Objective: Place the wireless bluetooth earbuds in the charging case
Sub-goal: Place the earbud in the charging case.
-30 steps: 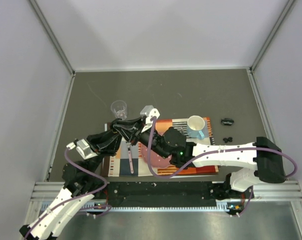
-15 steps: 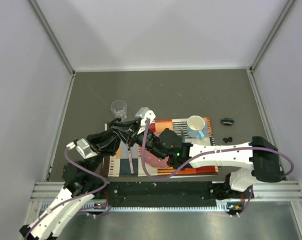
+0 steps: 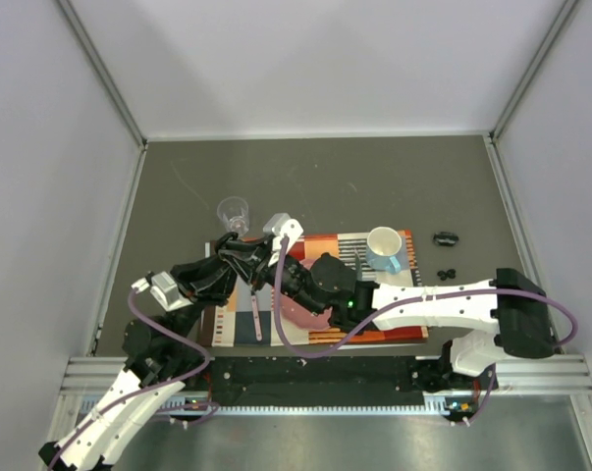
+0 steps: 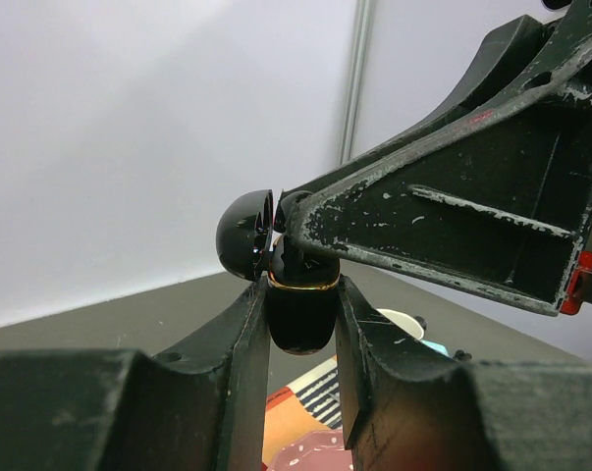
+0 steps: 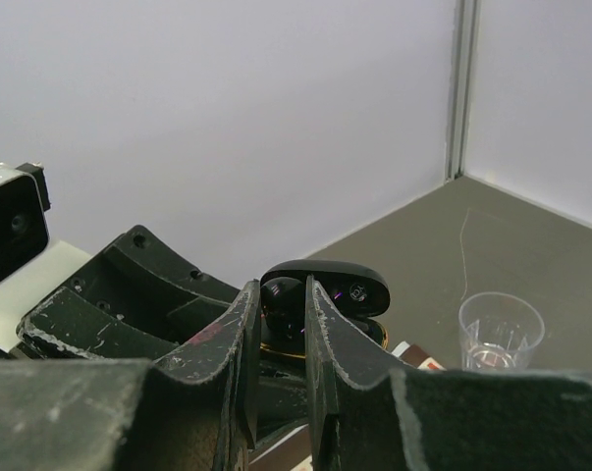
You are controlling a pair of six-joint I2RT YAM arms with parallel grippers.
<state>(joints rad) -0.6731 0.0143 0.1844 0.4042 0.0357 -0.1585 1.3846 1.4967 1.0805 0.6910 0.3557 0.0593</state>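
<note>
My left gripper (image 3: 263,258) is raised above the mat and shut on the charging case (image 4: 300,316), a black body with a gold rim. Its lid (image 4: 244,245) stands open to the left. My right gripper (image 3: 280,269) meets it from the right, shut on a glossy black earbud (image 5: 284,306) at the case's opening. The lid (image 5: 347,285) shows just behind the right fingertips. In the left wrist view the right gripper's finger (image 4: 453,211) reaches in from the upper right. Small black pieces (image 3: 445,273) and a larger black piece (image 3: 445,237) lie on the table at the right.
A blue mug (image 3: 385,247) stands on the striped mat (image 3: 399,324). A pink plate (image 3: 303,314) and a pink stick (image 3: 256,316) lie under the arms. A clear plastic cup (image 3: 234,212) stands behind the mat; it also shows in the right wrist view (image 5: 500,329).
Both grippers have shifted a little left together, and the right gripper has stayed shut at the case held by the left. Since half a second ago almost nothing has moved.
</note>
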